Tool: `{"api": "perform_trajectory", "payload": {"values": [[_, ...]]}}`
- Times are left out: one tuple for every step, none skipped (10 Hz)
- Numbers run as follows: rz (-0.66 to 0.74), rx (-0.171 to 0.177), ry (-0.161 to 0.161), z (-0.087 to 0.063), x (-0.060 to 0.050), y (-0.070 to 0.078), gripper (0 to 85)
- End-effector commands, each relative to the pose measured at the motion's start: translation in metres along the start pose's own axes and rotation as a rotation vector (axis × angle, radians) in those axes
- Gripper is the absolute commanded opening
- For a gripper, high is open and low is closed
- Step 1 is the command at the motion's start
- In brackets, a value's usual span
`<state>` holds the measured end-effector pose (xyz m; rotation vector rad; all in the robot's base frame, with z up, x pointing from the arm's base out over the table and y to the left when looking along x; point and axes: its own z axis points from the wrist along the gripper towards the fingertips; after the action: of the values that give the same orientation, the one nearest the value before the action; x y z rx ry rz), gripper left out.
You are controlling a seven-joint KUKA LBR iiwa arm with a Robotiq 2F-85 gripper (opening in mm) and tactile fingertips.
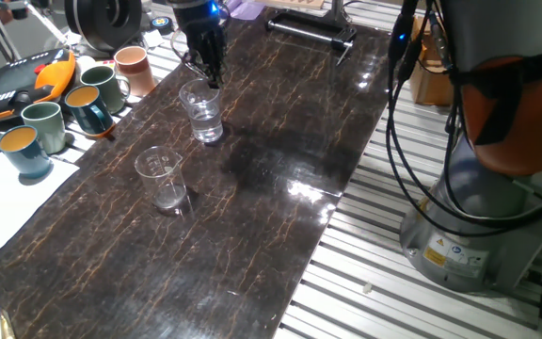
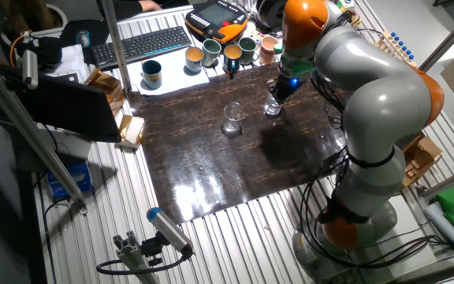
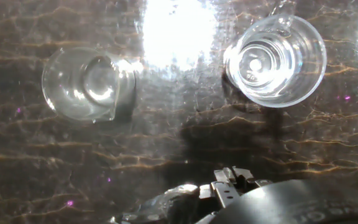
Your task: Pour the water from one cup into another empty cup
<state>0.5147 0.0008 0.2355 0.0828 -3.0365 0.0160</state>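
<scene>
- The tumbler (image 1: 201, 113) stands upright on the dark marbled tabletop (image 1: 280, 198); take it as the landmark. Its thick base rests flat, and water (image 1: 205, 129) shows through the glass to roughly halfway up.
- The gripper (image 1: 207, 68) hangs just above and behind the tumbler's rim, fingers pointing down. They look close together, but whether they are fully closed cannot be told; they hold nothing.
- The flared cup (image 1: 162, 177) stands upright in front of the tumbler, nearer the camera in the one fixed view, apart from it, with bare tabletop between the two.
- In the other fixed view the tumbler (image 2: 272, 106) sits right under the gripper (image 2: 278, 92), and the flared cup (image 2: 232, 118) stands to its left.
- From the hand view both glasses are seen from above: the tumbler (image 3: 276, 58) at upper right, the flared cup (image 3: 86, 84) at left, with a bright glare patch on the tabletop (image 3: 166, 137) between them.
- A row of ceramic mugs (image 1: 64, 108) stands beyond the tabletop's edge, well apart from the tumbler, on the side away from the arm's base (image 1: 478, 235).
</scene>
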Motion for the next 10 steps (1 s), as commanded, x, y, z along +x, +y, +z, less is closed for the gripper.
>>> {"api": "perform_trajectory", "payload": {"values": [[-0.001, -0.004, 0.002, 0.000, 0.000, 0.000, 0.7], [-0.008, -0.027, 0.003, -0.004, -0.005, -0.005, 0.7], [-0.017, -0.026, 0.013, -0.011, -0.014, -0.014, 0.7], [-0.026, -0.007, 0.004, -0.015, -0.025, -0.025, 0.7], [-0.027, 0.009, -0.007, -0.013, -0.032, -0.031, 0.7], [-0.034, 0.052, -0.028, -0.010, -0.038, -0.036, 0.7], [-0.034, 0.055, -0.034, -0.007, -0.045, -0.042, 0.7], [-0.018, 0.029, -0.038, -0.005, -0.053, -0.050, 1.3], [-0.013, 0.040, -0.050, -0.003, -0.059, -0.056, 5.0], [-0.008, 0.049, -0.063, 0.001, -0.063, -0.062, 14.3]]}}
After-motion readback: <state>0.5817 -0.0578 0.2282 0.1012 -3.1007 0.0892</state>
